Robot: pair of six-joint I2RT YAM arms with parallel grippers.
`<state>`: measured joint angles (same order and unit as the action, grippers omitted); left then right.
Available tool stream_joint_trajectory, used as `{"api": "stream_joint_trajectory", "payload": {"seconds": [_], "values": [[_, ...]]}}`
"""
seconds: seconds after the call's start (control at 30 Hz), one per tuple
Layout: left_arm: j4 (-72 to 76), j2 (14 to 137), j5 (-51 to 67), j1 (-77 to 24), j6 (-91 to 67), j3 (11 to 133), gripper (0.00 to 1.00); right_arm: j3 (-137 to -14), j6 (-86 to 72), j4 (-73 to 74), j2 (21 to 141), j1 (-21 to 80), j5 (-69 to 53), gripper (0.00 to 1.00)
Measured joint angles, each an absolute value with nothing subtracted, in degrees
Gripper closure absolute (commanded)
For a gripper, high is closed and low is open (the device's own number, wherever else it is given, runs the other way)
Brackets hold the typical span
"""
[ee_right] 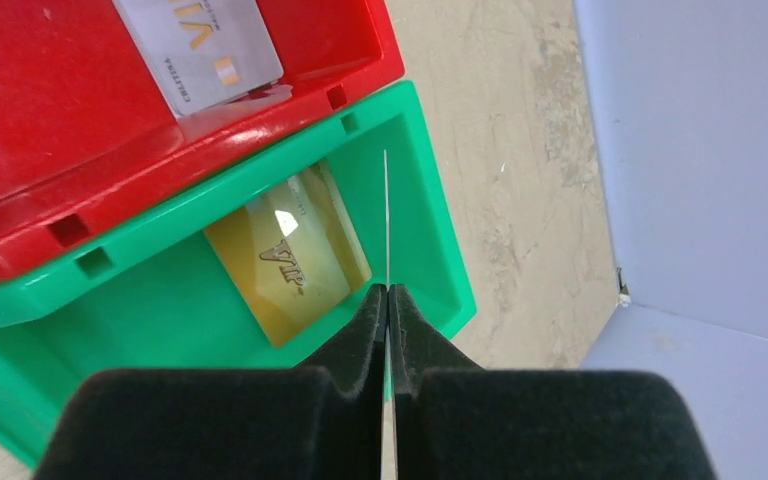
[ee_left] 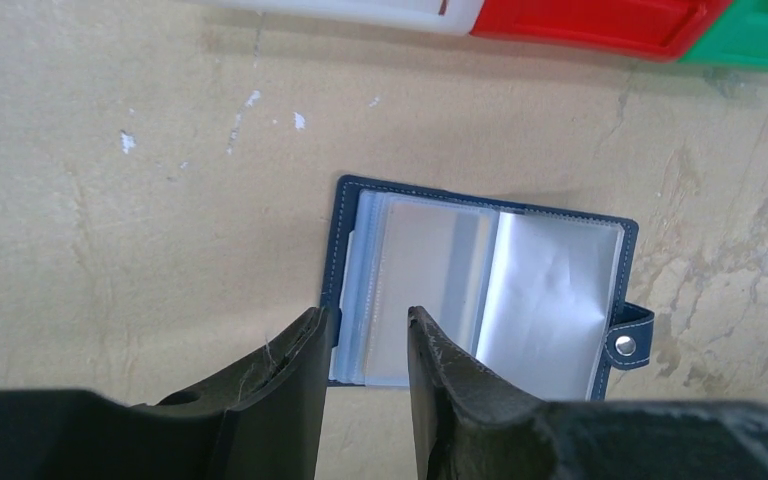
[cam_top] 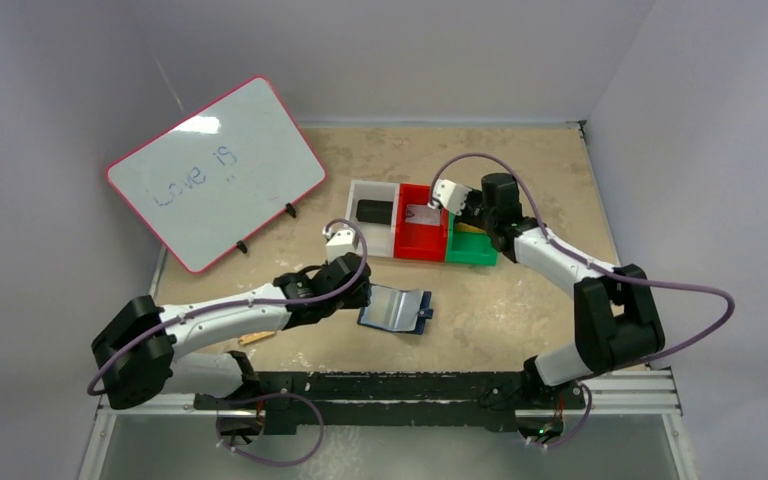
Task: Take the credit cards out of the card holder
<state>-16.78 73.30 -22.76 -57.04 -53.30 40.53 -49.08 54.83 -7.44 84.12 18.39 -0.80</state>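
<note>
The right end effector (ee_right: 388,298) was clenched on a thin credit card (ee_right: 386,220), held edge-on above the green bin (ee_right: 430,170). A gold card (ee_right: 290,255) lay flat in that bin, and a silver card (ee_right: 200,45) lay in the red bin (ee_right: 60,120). The navy card holder (ee_left: 490,290) lay open on the surface (ee_left: 110,250), its clear sleeves showing. The left end effector (ee_left: 365,318) was released, its fingers parted over the holder's left edge.

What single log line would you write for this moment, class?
left claw: open over card holder | right claw: shut on card, above green bin
</note>
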Motion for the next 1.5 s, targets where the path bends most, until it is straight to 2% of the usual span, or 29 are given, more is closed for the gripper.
{"api": "stream_joint_trajectory", "payload": {"seconds": [0.73, 1.07, 1.3, 1.4, 1.5], "values": [[-21.37, 65.47, -22.79, -53.36, -49.89, 40.16, 0.69, -49.28, 59.24, -8.25, 92.20, 17.23, -2.57, 1.00], [-22.15, 63.99, -22.81, -53.36, -49.89, 39.03, 0.70, -51.03, 60.05, -5.13, 92.62, 17.19, -4.51, 0.79], [-22.26, 63.96, -22.81, -53.36, -49.89, 38.98, 0.71, -52.40, 60.05, -1.37, 92.58, 17.19, -6.42, 0.77], [-22.35, 63.96, -22.81, -53.36, -49.89, 38.98, 0.71, -52.40, 55.11, -1.85, 91.74, 17.17, -5.32, 0.77], [-22.37, 63.96, -23.00, -53.36, -49.93, 38.98, 0.71, -53.84, 43.68, -2.37, 89.89, 17.10, -2.96, 0.85]]}}
